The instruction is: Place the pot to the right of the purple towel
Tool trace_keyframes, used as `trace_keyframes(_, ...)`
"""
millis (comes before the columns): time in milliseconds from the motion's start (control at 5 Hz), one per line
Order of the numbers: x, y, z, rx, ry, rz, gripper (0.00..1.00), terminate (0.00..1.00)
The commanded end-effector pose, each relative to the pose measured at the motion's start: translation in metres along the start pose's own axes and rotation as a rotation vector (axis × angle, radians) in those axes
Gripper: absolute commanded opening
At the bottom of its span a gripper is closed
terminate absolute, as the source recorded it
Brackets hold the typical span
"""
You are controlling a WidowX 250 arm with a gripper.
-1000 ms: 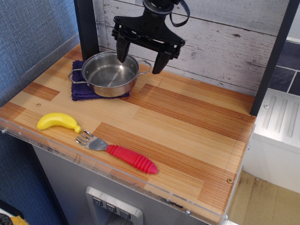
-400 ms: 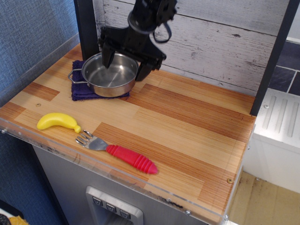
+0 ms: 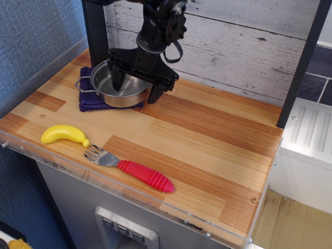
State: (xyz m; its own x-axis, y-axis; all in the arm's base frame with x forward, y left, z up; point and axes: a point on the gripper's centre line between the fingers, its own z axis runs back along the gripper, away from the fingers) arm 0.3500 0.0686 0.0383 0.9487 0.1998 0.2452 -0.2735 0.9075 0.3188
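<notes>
Shiny round steel pot (image 3: 118, 88) atop dark purple folded towel (image 3: 88, 101), black gripper (image 3: 136, 85) spread wide, straddling pot's right rim, grasping nothing.

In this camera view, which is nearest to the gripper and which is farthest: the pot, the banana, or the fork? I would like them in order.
Gripper sits at the back left, its fingers straddling the pot's right rim.
1. Pot: at the gripper, on the purple towel.
2. Banana: front left, near the table edge.
3. Fork: front, right of the banana. Its tines and the banana are too close to call.
</notes>
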Motion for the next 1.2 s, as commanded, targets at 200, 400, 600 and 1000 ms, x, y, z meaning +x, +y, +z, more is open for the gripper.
trace_keyframes(200, 0.017, -0.001, 0.002, -0.009, -0.027, -0.016, 0.0, 0.0)
trace_keyframes(400, 0.015, -0.005, 0.006, -0.016, -0.029, -0.033, 0.0, 0.0)
trace_keyframes(600, 0.013, -0.009, 0.008, -0.018, -0.035, -0.044, 0.0, 0.0)
trace_keyframes(1000, 0.013, -0.015, 0.022, -0.061, -0.038, -0.07, 0.0, 0.0)
